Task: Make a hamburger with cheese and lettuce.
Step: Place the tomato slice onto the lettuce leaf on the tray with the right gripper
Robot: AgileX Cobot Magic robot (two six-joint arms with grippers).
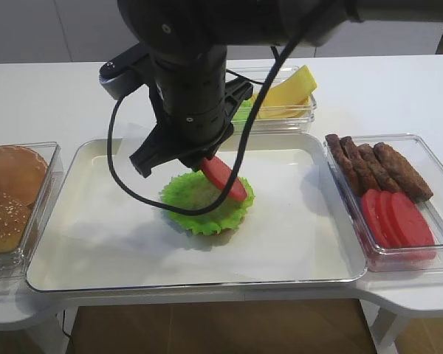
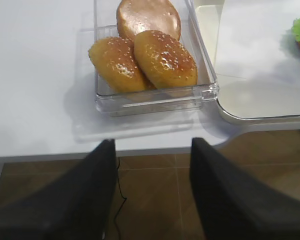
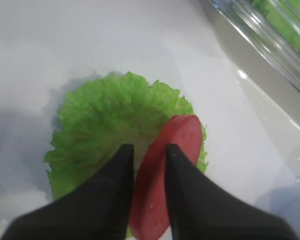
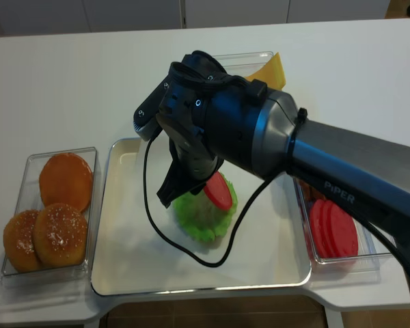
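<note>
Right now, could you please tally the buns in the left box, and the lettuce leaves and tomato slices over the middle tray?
Buns: 3
Lettuce leaves: 1
Tomato slices: 1
Total: 5

The right arm point(image 4: 260, 140) is a thick, glossy black-and-grey tube with a black band near the wrist and pale "PiPER" lettering along its grey forearm. A thin black cable point(image 4: 150, 205) loops from the wrist housing. Its end effector point(image 3: 149, 165) has two matte black, wedge-shaped fingers. The left end effector point(image 2: 152, 200) shows the same broad black fingers.
</note>
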